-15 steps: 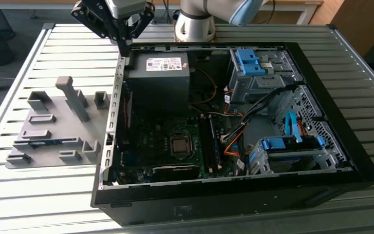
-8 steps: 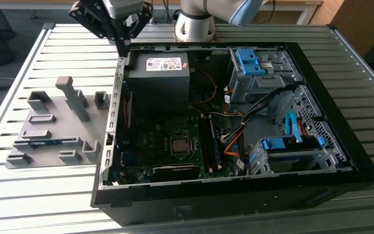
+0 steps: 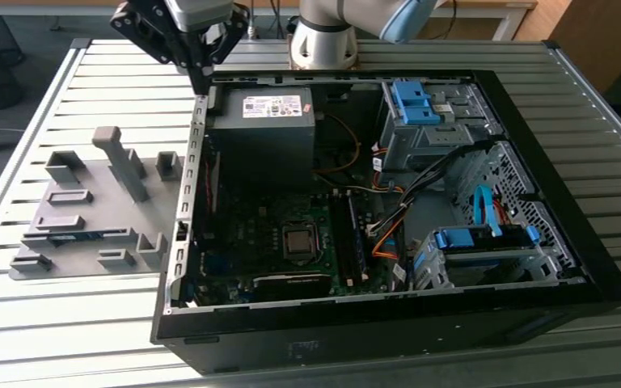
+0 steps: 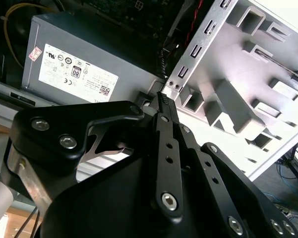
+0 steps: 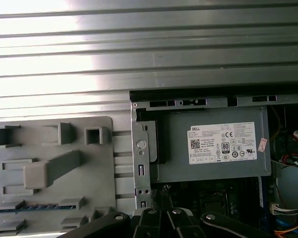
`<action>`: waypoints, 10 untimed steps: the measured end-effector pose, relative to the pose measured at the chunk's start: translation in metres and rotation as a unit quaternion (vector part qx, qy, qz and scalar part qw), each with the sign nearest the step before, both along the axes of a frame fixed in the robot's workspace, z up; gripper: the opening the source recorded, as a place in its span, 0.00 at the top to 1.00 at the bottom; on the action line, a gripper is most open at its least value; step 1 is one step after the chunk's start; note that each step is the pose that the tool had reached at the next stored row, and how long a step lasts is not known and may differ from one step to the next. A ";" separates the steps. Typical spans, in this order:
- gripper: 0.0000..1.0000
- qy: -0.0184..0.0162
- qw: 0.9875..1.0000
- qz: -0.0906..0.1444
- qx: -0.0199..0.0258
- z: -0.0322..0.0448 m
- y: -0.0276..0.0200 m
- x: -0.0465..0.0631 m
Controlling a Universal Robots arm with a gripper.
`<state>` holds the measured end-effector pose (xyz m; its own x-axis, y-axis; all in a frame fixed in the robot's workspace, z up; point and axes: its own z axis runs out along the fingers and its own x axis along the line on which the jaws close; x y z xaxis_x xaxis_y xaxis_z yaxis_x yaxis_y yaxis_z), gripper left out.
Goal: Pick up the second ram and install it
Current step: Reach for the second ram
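One second ram (image 3: pixel 73 236), blue-teal, lies flat in slot of gray holder plate (image 3: pixel 95 182), between low blocks, at exterior view's left of open computer case (image 3: pixel 569 242); seen too in first wrist view (image 5: pixel 27 208). One gripper (image 3: pixel 200 82) hangs over case wall beside power supply (image 3: pixel 262 129), fingers pressed together, empty, well apart from ram. Two blue drive brackets inside case. All on slatted metal table (image 3: pixel 84 331).
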<state>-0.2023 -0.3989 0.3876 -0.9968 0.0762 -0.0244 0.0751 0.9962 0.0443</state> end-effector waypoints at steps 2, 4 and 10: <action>0.89 0.000 1.000 0.000 0.000 -0.0001 0.0000 -0.001; 0.89 0.000 1.000 0.000 0.000 -0.0003 0.0000 -0.002; 0.89 0.000 1.000 0.000 0.000 -0.0006 0.0000 -0.005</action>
<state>-0.2068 -0.3989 0.3870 -0.9968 0.0762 -0.0244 0.0750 0.9962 0.0444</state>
